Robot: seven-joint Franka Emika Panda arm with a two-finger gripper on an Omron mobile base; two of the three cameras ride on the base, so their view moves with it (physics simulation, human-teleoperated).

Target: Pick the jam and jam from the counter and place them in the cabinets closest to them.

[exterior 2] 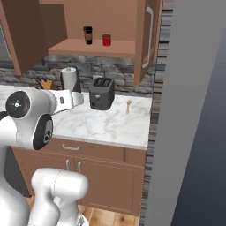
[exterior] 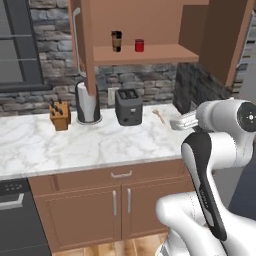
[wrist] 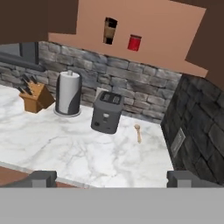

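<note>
A dark red jam (exterior: 139,45) (exterior 2: 106,40) (wrist: 134,43) stands upright on the shelf board (exterior: 150,54) of the open wall cabinet (exterior 2: 20,39), right of a dark brown cup (exterior: 116,41) (wrist: 110,30). Both cabinet doors are swung wide. My gripper (wrist: 112,178) is open with nothing between its fingertips (wrist: 43,177). It hangs back over the counter's front edge, well below and in front of the shelf, and looks toward the toaster and the cabinet.
On the marble counter (exterior: 75,145) stand a knife block (exterior: 60,115), a paper towel roll (exterior: 88,103) and a dark toaster (exterior: 128,106) (wrist: 106,111). A wooden spoon (wrist: 138,132) lies right of the toaster. A stone side wall (wrist: 197,140) closes the counter's right end. A dishwasher (exterior: 15,210) sits at lower left.
</note>
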